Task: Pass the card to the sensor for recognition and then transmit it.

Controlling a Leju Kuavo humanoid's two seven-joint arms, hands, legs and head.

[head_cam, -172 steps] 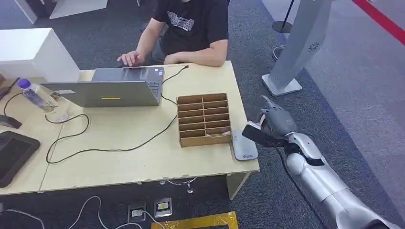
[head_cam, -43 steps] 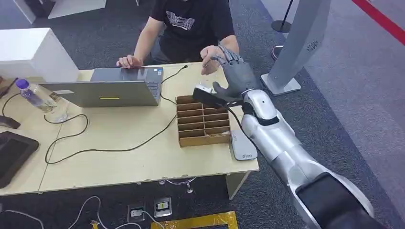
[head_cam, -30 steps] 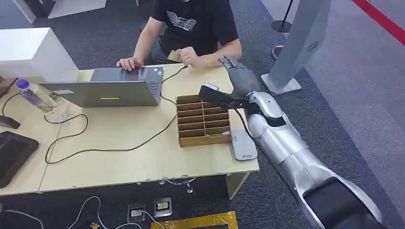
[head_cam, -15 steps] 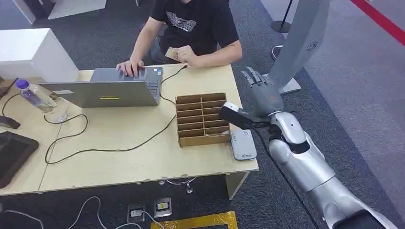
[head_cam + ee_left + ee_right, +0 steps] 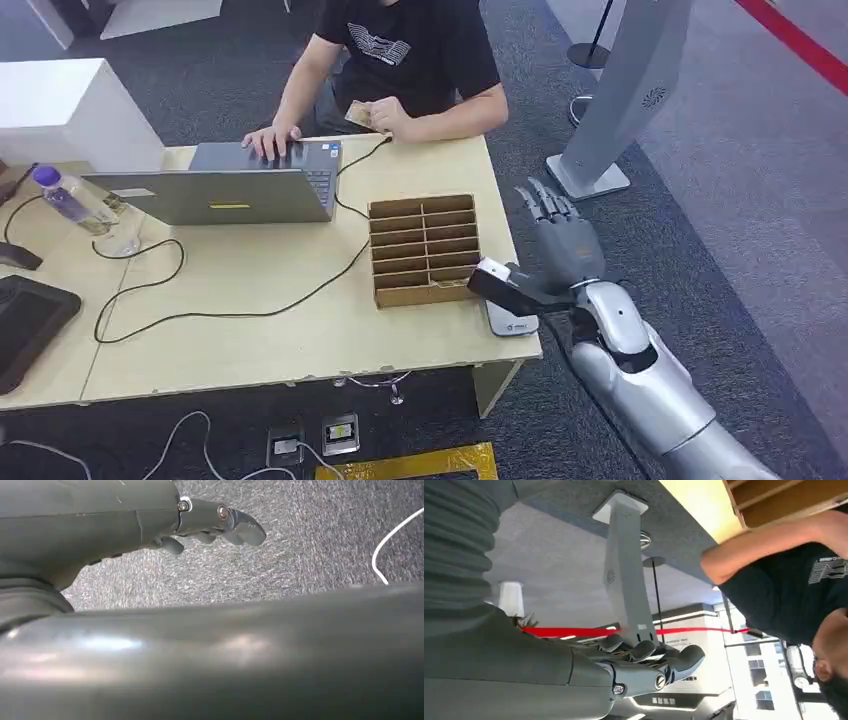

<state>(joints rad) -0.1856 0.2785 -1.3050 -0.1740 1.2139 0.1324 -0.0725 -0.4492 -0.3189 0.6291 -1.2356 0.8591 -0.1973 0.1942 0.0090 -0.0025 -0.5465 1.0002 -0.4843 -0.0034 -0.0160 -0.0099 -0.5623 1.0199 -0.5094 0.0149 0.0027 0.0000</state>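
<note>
The right hand (image 5: 562,240) is raised beside the table's right edge, off the tabletop and over the dark carpet; its dark grey fingers (image 5: 545,203) are stretched out and slightly fanned, and nothing is held in it. In the right wrist view the same fingers (image 5: 649,655) are seen extended with empty space around them. The silver, smooth-shelled forearm runs down toward the lower right corner of the head view.

The card (image 5: 358,116), a small flat tan rectangle, is held by the person's hand (image 5: 388,117) at the far edge of the table, well apart from the robot. The sensor (image 5: 512,317), a flat grey pad with rounded corners, lies near the table's right front corner, just beside the wooden organizer (image 5: 425,250), a shallow box divided into rows of slots. It is partly covered by a dark block at the robot's wrist.

The pale wood-grain table (image 5: 260,300) also carries a grey laptop (image 5: 225,185), a black cable (image 5: 240,300) looping across it and a clear bottle (image 5: 65,198) with a purple cap.

The left hand (image 5: 200,522) is seen in its wrist view above speckled grey carpet, its fingers loosely bent with nothing in them.
</note>
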